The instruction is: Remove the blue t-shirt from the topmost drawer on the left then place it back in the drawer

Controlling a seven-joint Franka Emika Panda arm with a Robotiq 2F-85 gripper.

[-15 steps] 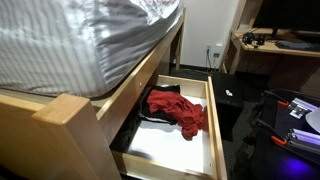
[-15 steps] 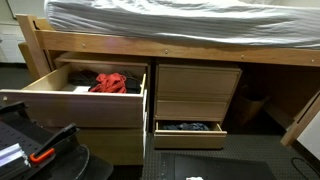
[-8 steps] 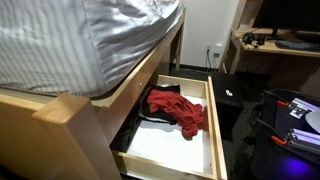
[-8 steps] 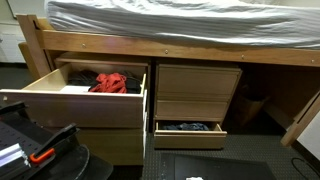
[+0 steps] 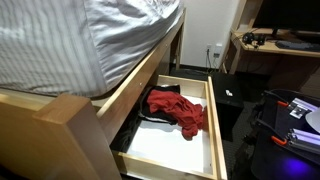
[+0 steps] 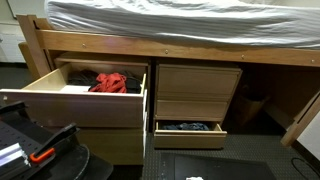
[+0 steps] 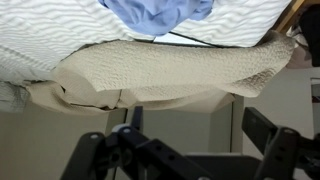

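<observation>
The topmost left drawer [image 6: 70, 100] stands open in both exterior views, its side rail also seen from above [image 5: 213, 120]. A red garment [image 5: 180, 110] lies in it, also seen from the front [image 6: 112, 83]. No blue cloth shows in the drawer. The blue t-shirt [image 7: 160, 12] appears only in the wrist view, at the top edge, lying on pale striped bedding beyond a beige textured blanket [image 7: 170, 70]. My gripper [image 7: 200, 130] is open and empty, its two dark fingers at the bottom of the wrist view, well apart from the t-shirt. The gripper does not show in either exterior view.
The bed with striped bedding [image 5: 80, 40] overhangs the drawers. A lower drawer [image 6: 188, 128] under the right-hand stack is open with dark clothes inside. A black case [image 6: 40, 150] sits on the floor in front. A desk [image 5: 280, 45] stands at the back.
</observation>
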